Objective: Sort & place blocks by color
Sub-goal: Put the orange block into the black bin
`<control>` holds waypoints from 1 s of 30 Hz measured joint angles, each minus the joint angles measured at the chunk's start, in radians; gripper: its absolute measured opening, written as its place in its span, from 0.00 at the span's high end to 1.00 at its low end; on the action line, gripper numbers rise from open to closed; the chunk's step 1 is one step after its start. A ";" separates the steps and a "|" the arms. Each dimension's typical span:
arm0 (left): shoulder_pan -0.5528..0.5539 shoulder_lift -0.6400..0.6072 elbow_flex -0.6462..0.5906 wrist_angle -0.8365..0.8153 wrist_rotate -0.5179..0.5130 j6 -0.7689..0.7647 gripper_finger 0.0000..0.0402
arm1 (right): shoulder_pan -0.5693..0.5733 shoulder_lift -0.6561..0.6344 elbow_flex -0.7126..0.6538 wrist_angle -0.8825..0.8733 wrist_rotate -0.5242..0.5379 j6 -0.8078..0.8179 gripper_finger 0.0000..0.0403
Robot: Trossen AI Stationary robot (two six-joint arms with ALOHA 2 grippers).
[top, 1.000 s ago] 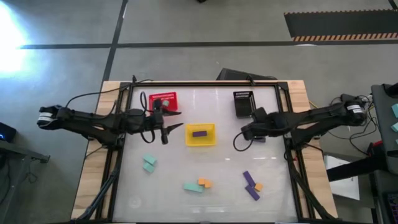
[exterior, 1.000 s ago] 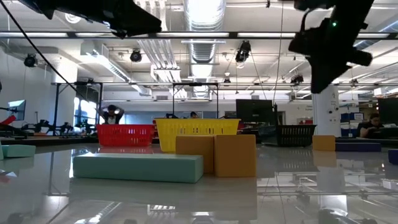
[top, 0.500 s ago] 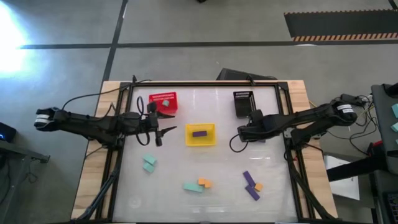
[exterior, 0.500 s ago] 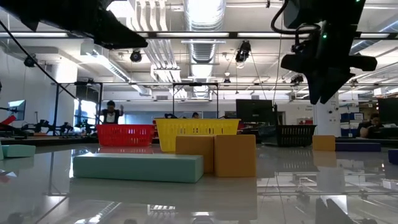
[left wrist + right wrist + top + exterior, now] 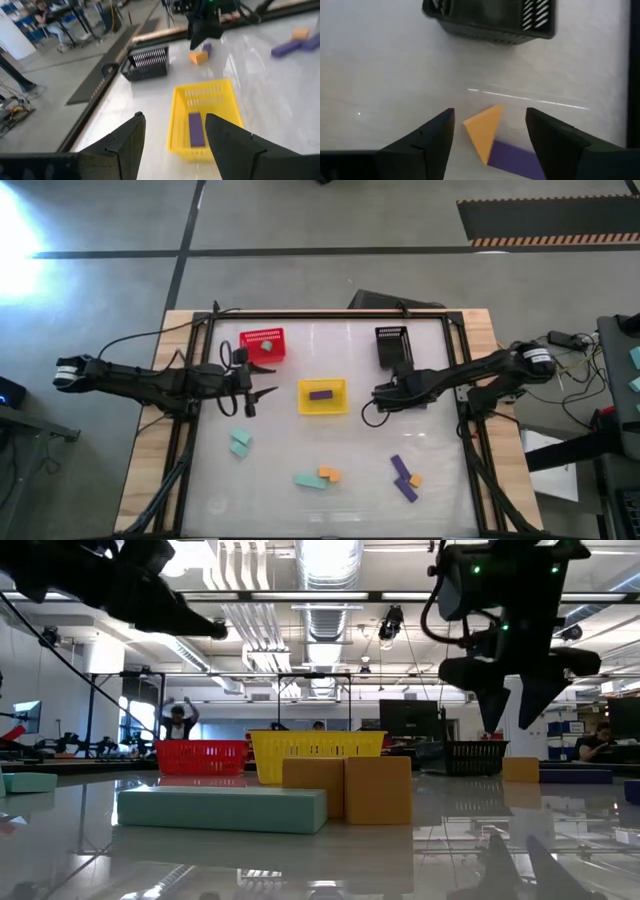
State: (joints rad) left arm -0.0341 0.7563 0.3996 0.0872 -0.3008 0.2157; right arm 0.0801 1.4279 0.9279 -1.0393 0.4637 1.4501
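The right gripper point(image 5: 490, 135) hangs with its jaws apart over an orange wedge point(image 5: 484, 131) that touches a purple block point(image 5: 516, 159), just beside the black basket point(image 5: 490, 19). The left gripper point(image 5: 175, 131), jaws also apart, is between the red basket point(image 5: 262, 344) and the yellow basket point(image 5: 182, 145), which holds a purple bar point(image 5: 196, 129). Other blocks lie near the table's front edge

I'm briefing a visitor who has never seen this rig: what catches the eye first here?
Three mesh baskets stand at the table's far side: red, yellow holding a purple bar block, and black. The right pincer hangs open over an orange wedge block touching a purple block; the left pincer, open, waits beside the yellow basket.
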 joint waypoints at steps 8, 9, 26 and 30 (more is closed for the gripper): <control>0.000 -0.002 0.000 0.001 0.000 -0.001 0.52 | -0.001 0.089 -0.001 0.035 -0.026 -0.035 0.37; 0.000 -0.003 0.000 0.012 0.000 0.000 0.52 | -0.001 0.095 -0.001 0.036 -0.027 -0.036 0.37; 0.000 -0.002 0.000 0.066 0.000 -0.002 0.52 | -0.001 0.122 -0.001 0.078 -0.029 -0.033 0.40; 0.000 -0.001 0.000 0.066 0.000 -0.002 0.52 | -0.001 0.148 -0.002 0.079 -0.046 -0.027 0.40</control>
State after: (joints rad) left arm -0.0341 0.7556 0.3992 0.1527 -0.3004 0.2138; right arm 0.0795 1.5760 0.9264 -0.9607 0.4175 1.4233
